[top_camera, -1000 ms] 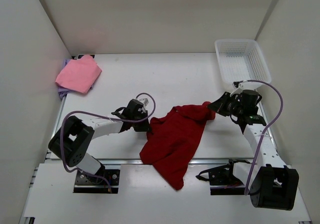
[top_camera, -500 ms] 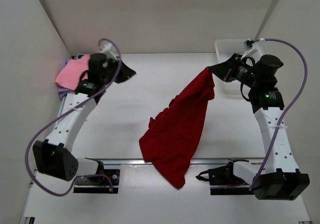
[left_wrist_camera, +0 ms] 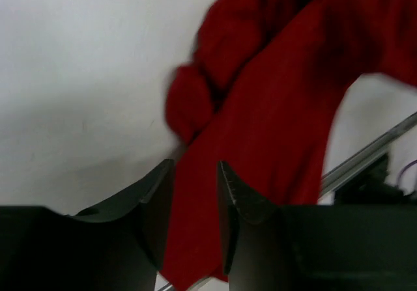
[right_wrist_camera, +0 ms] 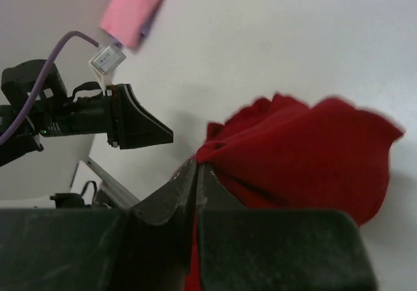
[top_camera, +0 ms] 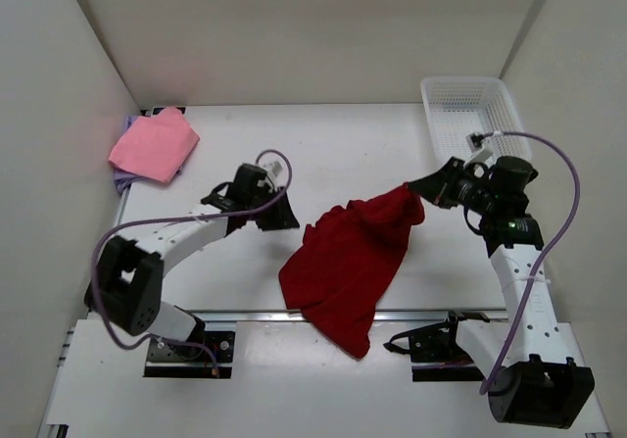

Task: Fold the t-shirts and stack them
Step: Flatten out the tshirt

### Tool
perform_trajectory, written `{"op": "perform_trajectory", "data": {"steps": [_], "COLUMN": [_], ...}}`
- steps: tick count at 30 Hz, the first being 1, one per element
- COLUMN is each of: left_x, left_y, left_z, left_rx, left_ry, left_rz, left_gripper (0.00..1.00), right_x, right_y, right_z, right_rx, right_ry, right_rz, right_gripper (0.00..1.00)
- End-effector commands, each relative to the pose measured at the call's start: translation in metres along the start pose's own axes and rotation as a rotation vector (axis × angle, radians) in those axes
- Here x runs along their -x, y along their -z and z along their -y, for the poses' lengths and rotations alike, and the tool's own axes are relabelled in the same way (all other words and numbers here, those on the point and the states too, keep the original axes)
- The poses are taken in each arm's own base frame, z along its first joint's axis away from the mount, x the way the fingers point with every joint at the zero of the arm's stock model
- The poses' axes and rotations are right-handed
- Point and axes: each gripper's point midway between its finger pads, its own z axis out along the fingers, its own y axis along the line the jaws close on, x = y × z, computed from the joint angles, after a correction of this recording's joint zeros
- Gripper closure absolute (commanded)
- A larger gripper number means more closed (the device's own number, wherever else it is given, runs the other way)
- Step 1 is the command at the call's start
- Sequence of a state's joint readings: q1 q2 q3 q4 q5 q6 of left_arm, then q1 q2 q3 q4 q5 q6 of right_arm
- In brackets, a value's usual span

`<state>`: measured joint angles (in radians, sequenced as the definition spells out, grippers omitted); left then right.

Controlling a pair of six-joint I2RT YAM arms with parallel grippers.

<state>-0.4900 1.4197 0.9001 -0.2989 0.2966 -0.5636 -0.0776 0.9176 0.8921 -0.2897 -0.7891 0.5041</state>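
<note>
The dark red t-shirt lies crumpled at the table's middle, its lower part hanging over the front edge. My right gripper is shut on its upper right corner and holds that corner raised; the wrist view shows the jaws pinched on the red cloth. My left gripper is open and empty just left of the shirt, with red fabric seen beyond its fingers. The folded pink t-shirt lies on the lavender one at the far left.
A white lattice basket stands at the back right corner. White walls close the table on the left, back and right. A metal rail runs along the front edge under the hanging shirt.
My left arm swung from the pink stack back down beside the red shirt. My right gripper dropped from near the basket, lowering the shirt's corner toward the table.
</note>
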Motion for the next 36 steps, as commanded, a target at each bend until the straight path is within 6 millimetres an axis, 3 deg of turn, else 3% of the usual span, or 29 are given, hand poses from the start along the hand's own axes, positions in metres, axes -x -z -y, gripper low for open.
{"op": "perform_trajectory", "data": {"steps": [1,3,6,9,13,14,17,20,22,24,26,28,31,33,34,35,36], "left_x": [-0.007,-0.014,-0.028,-0.035,-0.034,-0.025,-0.015,-0.018,-0.021,-0.024,-0.028,-0.02,0.009,0.059,0.075,0.102,0.132], "left_y": [-0.009,-0.019,-0.034,-0.042,-0.059,-0.066,-0.079,-0.086,-0.087,-0.088,-0.088,-0.086,-0.069,-0.047,-0.03,-0.015,0.012], "left_z": [0.008,0.009,0.008,0.008,-0.003,-0.001,-0.012,-0.012,-0.012,-0.009,-0.013,-0.014,-0.002,0.017,0.018,0.032,0.039], "left_rx": [-0.022,-0.037,-0.019,-0.047,0.013,0.022,0.092,0.104,0.112,0.085,0.098,0.128,0.105,0.082,0.089,0.07,0.052], "left_ry": [-0.003,-0.007,-0.013,0.011,0.018,0.004,0.005,-0.005,-0.013,-0.004,-0.002,-0.005,0.011,-0.012,-0.008,-0.027,-0.031], "left_rz": [0.013,-0.014,-0.065,-0.068,-0.059,-0.044,-0.041,-0.06,-0.062,-0.069,-0.072,-0.032,0.012,0.083,0.106,0.171,0.237], "left_gripper": [0.55,0.51,0.48,0.38,0.37,0.38,0.56,0.56,0.64,0.65,0.87,1.0,1.0,1.0,1.0,1.0,1.0], "right_x": [-0.025,-0.049,-0.068,-0.079,-0.089,-0.085,-0.084,-0.079,-0.078,-0.077,-0.08,-0.079,-0.072,-0.063,-0.046,-0.028,-0.025], "right_y": [0.009,0.01,0.01,0.006,0.002,0.001,0.0,0.001,0.001,0.0,-0.002,-0.003,-0.005,-0.011,-0.011,-0.013,-0.017], "right_z": [0.019,0.035,0.043,0.046,0.044,0.04,0.038,0.034,0.032,0.031,0.029,0.026,0.019,0.001,-0.011,-0.03,-0.038], "right_rx": [-0.081,-0.106,-0.109,-0.1,-0.075,-0.063,-0.064,-0.054,-0.043,-0.036,-0.028,-0.013,0.008,0.062,0.074,0.107,0.101], "right_ry": [0.055,0.012,-0.02,-0.038,-0.067,-0.05,-0.052,-0.044,-0.037,-0.033,-0.04,-0.036,-0.039,-0.023,0.01,0.053,0.078], "right_rz": [-0.021,-0.051,-0.077,-0.089,-0.112,-0.106,-0.115,-0.102,-0.1,-0.097,-0.102,-0.094,-0.084,-0.099,-0.07,-0.056,-0.067], "right_gripper": [1.0,1.0,1.0,1.0,1.0,1.0,1.0,1.0,1.0,1.0,1.0,1.0,1.0,1.0,1.0,1.0,1.0]}}
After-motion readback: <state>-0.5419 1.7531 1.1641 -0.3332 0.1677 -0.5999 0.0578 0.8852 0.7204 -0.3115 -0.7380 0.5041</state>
